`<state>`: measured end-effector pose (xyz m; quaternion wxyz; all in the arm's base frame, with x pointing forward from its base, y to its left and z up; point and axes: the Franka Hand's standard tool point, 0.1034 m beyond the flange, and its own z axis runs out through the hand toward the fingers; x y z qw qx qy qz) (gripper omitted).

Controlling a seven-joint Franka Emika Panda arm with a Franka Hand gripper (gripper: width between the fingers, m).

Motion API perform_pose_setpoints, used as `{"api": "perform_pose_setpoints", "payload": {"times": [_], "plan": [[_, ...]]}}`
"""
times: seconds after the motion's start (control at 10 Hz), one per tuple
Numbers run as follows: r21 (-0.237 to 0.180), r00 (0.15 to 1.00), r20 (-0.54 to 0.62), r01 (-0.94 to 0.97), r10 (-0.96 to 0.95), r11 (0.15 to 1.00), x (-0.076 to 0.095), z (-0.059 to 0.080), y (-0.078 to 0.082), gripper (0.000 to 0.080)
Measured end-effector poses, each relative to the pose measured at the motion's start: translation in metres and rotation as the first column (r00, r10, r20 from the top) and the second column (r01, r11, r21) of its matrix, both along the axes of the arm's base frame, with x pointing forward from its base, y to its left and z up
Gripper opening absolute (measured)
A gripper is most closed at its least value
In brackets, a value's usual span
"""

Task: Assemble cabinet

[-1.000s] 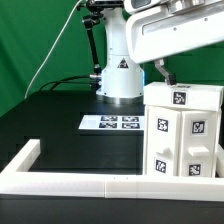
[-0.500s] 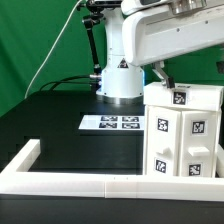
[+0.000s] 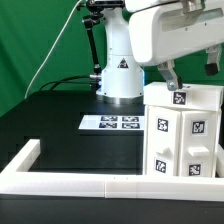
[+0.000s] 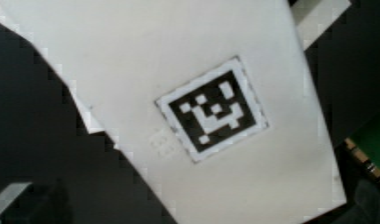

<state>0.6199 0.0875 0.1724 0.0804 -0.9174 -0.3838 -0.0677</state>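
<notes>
The cabinet (image 3: 186,135) is a matte white boxy body with black-and-white tags on its top and front. It stands at the exterior view's right, against the white border frame. My gripper (image 3: 172,78) hangs just above the cabinet's top. Two dark fingers show, and the white wrist housing hides the rest. The wrist view is filled by a white cabinet panel (image 4: 187,70) bearing one tag (image 4: 213,108). My fingers do not show there, but they are open.
The marker board (image 3: 112,123) lies flat on the black table in the middle. The long low white border frame (image 3: 90,185) runs along the front and up the exterior view's left. The robot base (image 3: 118,78) stands behind, and cables trail off to the left.
The arm and gripper have moved only slightly over the cabinet top. The cabinet has not moved.
</notes>
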Motion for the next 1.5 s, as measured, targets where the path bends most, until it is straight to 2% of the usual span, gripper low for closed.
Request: {"api": "perform_pose_setpoints", "payload": {"times": [0.4,0.7,0.9,1.3,1.5], "plan": [[-0.062,0.954,0.022,-0.296,0.297,0.953,-0.011,-0.013,-0.003,0.0797],[-0.074,0.959,0.036,-0.277,0.280,0.958,-0.015,-0.023,-0.012,0.0797],[-0.074,0.961,0.036,-0.272,0.275,0.959,-0.015,-0.023,-0.014,0.0556],[-0.064,0.983,0.024,-0.181,0.183,0.981,-0.015,-0.023,-0.015,0.0558],[-0.044,0.995,-0.014,0.095,-0.096,0.994,-0.014,-0.022,-0.016,0.0558]]}}
